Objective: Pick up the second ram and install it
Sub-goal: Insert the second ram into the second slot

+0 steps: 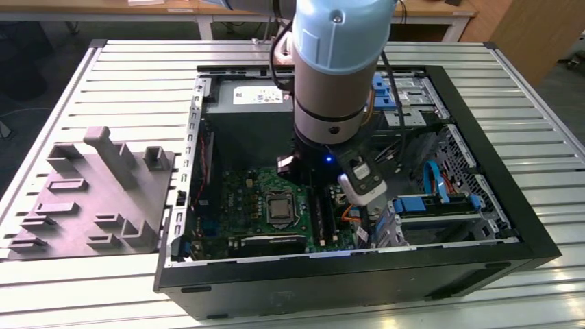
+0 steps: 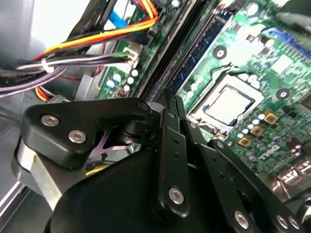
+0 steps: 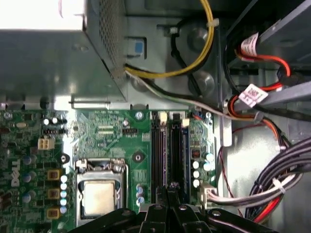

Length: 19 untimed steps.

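A thin blue-green ram strip (image 3: 185, 150) stands seated in one of the long memory slots next to the processor socket (image 3: 99, 196). It also runs along a slot in the second wrist view (image 2: 201, 46). I cannot tell whether this is the second ram. My gripper (image 3: 167, 190) hangs low over the neighbouring black slots (image 3: 158, 150). Its thin black fingertips are pressed together, and no strip shows between them (image 2: 167, 97). In the exterior view the gripper (image 1: 363, 218) is inside the open computer case, just to that view's right of the socket (image 1: 277, 207).
The black case walls (image 1: 512, 205) ring the motherboard. The grey power supply (image 1: 251, 110) sits at the back, and bundled cables (image 3: 272, 194) lie beside the slots. Drive bays with blue clips (image 1: 429, 202) stand at the exterior view's right. A grey moulded fixture (image 1: 92, 199) rests on the slatted table outside the case.
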{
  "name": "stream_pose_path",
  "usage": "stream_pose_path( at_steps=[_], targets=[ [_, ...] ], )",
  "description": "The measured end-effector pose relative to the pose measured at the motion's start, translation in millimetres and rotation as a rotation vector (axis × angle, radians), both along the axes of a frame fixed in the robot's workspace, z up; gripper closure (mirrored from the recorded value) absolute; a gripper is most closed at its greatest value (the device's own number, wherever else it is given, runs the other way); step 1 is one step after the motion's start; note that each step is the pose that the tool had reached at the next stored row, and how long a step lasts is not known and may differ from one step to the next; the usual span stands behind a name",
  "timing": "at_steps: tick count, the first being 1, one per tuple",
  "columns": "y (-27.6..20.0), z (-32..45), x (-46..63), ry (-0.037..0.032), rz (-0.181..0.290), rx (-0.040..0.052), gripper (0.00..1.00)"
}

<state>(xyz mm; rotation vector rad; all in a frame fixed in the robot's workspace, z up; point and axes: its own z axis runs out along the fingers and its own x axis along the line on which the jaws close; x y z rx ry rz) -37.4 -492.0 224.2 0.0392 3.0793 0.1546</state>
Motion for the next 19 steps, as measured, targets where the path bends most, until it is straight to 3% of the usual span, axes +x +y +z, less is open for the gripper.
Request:
stream_pose_path(
  at_steps=[1,3,19],
  targets=[
    [0.0,0.1,-0.1,0.0001,0.000,0.0067,0.88],
    [0.0,0.2,-0.1,0.0001,0.000,0.0097,0.88],
    [-1.3,1.0,0.5,0.0001,0.000,0.0045,0.88]
  ],
)
